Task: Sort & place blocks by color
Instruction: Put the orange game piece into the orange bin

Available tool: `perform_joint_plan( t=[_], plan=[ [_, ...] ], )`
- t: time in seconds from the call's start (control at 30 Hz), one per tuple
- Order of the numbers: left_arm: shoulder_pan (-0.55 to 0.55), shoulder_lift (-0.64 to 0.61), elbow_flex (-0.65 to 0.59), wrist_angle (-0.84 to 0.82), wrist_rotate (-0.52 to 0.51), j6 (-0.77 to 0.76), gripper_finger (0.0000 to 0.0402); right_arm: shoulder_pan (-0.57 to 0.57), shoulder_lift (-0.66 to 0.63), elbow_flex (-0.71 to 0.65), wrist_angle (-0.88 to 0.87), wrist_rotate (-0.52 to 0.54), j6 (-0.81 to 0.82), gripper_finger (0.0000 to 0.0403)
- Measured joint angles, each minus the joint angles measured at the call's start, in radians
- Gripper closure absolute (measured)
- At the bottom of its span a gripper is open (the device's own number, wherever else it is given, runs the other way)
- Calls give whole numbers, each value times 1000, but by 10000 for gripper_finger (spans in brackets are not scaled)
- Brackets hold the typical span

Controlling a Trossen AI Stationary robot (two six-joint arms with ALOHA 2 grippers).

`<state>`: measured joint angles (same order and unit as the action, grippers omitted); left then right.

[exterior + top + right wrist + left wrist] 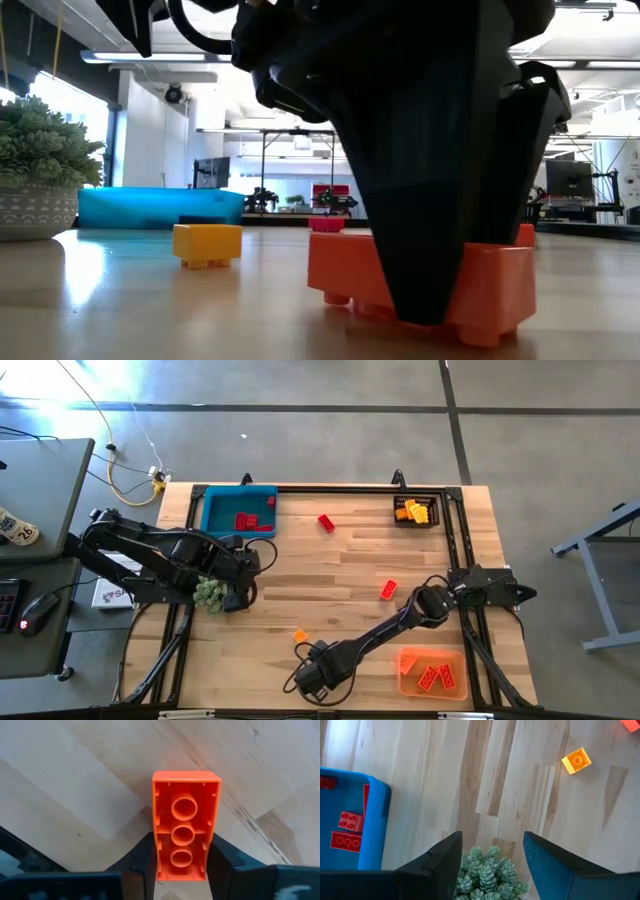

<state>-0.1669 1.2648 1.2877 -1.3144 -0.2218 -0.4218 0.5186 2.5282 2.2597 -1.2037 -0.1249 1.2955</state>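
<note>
I judge sort past halfway. Blue bin (pixel 215 512), far-left corner of desk (pixel 350 570), holds red blocks (pixel 247 520); orange bin (pixel 405 678), near-right corner, holds orange ones; yellow blocks (pixel 415 511) fill far-right tray.

My left hand (pixel 237 598) half open over green plant, idle.

My right hand (pixel 181 865) pinches orange block (pixel 184 825) near front edge.

Left loose mid-desk: red block (pixel 326 522), orange-red block (pixel 388 589), small orange block (pixel 299 634).

grey concrete floor (pixel 330 430) w/ seams, desk (pixel 40 490) at left, bright ceiling lights (pixel 170 58).
</note>
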Motion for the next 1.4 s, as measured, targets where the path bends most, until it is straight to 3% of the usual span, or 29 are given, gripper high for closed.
perform_joint_plan(
  t=[0.2,0.37,0.67,1.13,1.4],
  plan=[
    [0,0,0,1,0,13,202,4,0,23,-36,2,-18,301],
    [0,0,0,2,-14,13,202,24,0,95,-169,48,-16,301],
    [0,0,0,2,-5,-17,202,65,-57,95,-375,95,5,301],
    [3,0,0,65,2,-16,202,128,-127,80,-367,200,4,301],
    [40,0,0,170,5,44,202,162,-129,80,-367,191,-41,301]
  ],
)
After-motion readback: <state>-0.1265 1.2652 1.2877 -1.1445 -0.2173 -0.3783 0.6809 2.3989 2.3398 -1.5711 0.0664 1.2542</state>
